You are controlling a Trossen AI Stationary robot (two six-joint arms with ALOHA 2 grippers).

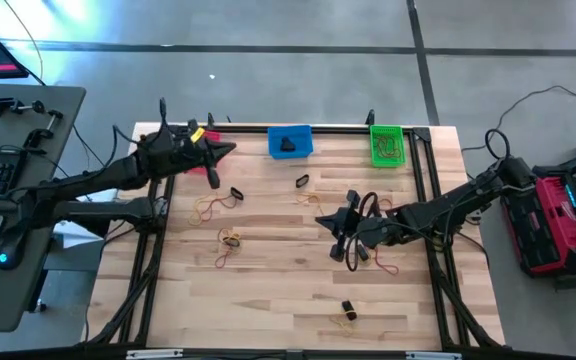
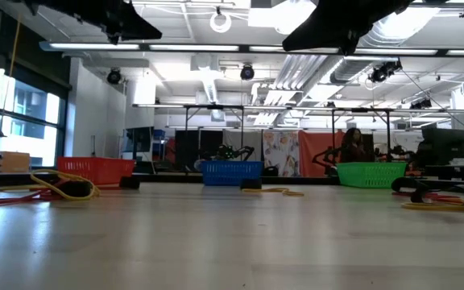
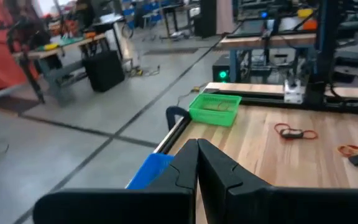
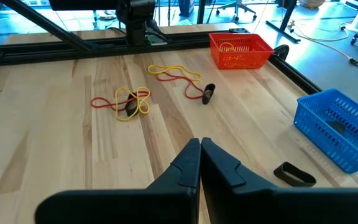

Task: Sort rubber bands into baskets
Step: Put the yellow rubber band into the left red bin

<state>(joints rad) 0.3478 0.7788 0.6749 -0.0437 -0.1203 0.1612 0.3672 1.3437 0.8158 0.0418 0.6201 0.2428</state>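
Right gripper (image 1: 340, 232) hangs over the middle of the table (image 1: 268, 300), fingers pressed together with nothing visible between them. Left gripper (image 1: 213, 152) sits at the far left, over the spot where the red basket should be; from above the arm hides that basket. Blue basket (image 1: 290, 141) and green basket (image 1: 387, 144) stand along the far edge. Rubber bands lie scattered: a mixed clump (image 1: 230, 239), a black band (image 1: 302, 181), another cluster near the front (image 1: 349, 312).

Low view: red basket (image 2: 95, 170), blue basket (image 2: 232, 171), green basket (image 2: 371, 173) in a row, with yellow and red bands (image 2: 63, 188) in the left foreground. Both arms only as dark shapes overhead.

Left wrist view: fingers (image 3: 225, 171) clenched, apparently empty, green basket (image 3: 215, 107) ahead.

Right wrist view: fingers (image 4: 219, 165) closed tight, empty as far as I can tell. Tangle of red, yellow and black (image 4: 127, 102) well ahead, loose black band (image 4: 294, 175) nearer, just short of the blue basket (image 4: 344, 127).

Judgement: between picks, many bands unsorted. Next move calls for opening the left fingers and descending onto one band.
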